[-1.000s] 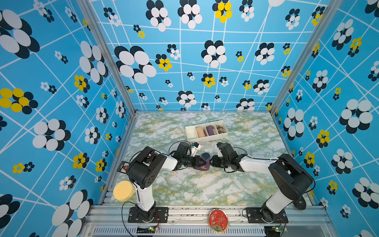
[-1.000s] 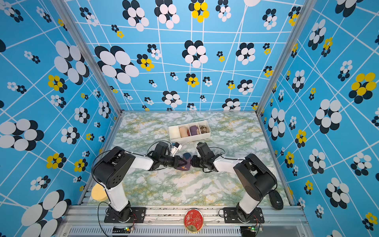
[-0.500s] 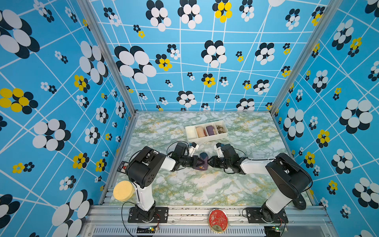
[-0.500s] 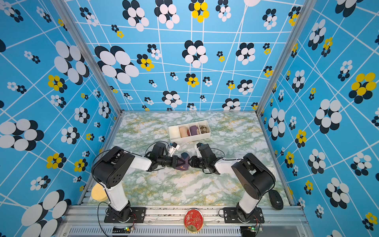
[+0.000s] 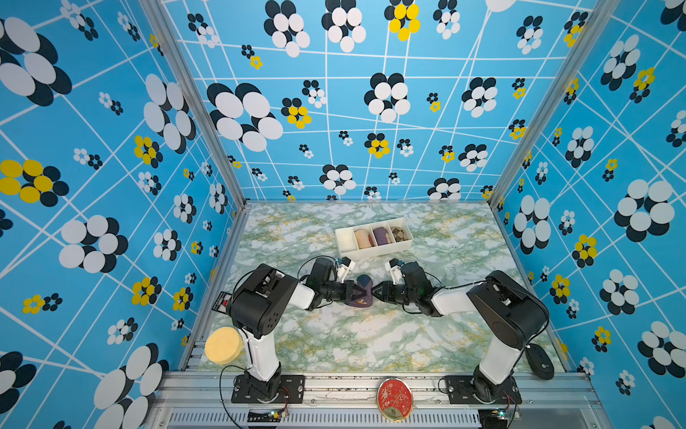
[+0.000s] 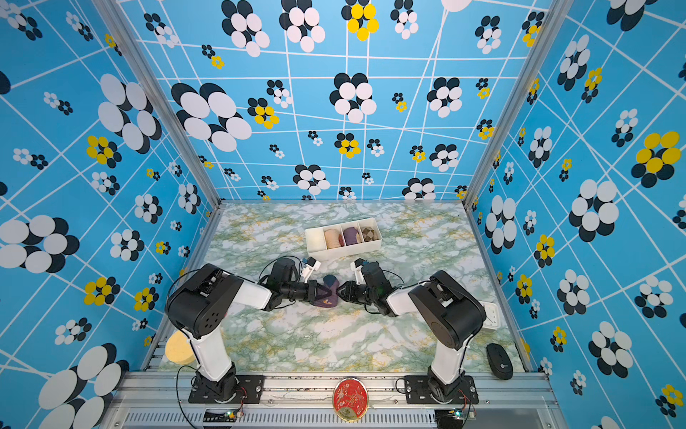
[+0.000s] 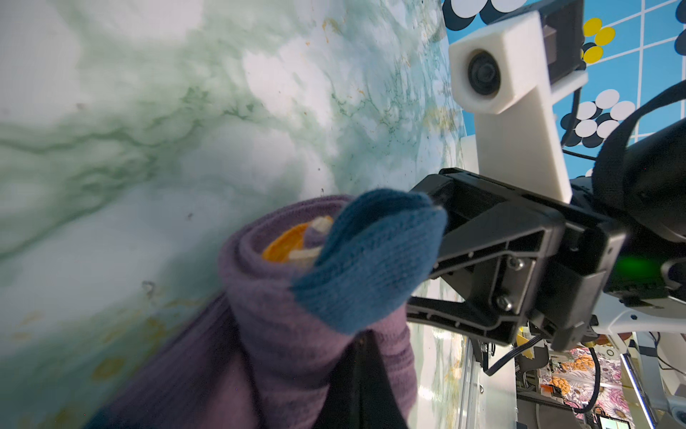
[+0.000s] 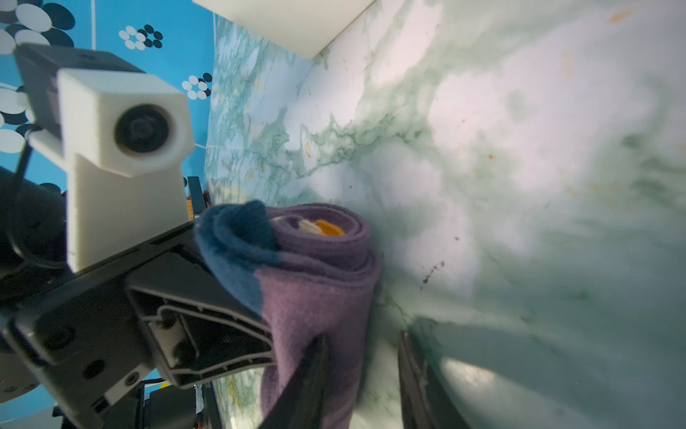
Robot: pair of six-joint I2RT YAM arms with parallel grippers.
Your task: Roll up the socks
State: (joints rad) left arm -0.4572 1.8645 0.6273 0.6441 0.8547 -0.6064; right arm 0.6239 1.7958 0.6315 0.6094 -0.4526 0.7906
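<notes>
Two grippers meet at the socks [image 5: 362,293] (a nearly finished roll, teal toe loose). The left gripper [image 5: 352,293] is clamped on it; the right gripper [image 5: 374,291], just beside, stands open. Next probably: tuck the toe, gently.

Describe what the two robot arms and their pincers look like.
Both the left arm and right arm have bulky black joint housings, white links and black base plates. Black cables loop along them. The left pincer and right pincer are black plastic, each with a white boxy camera mount.
</notes>
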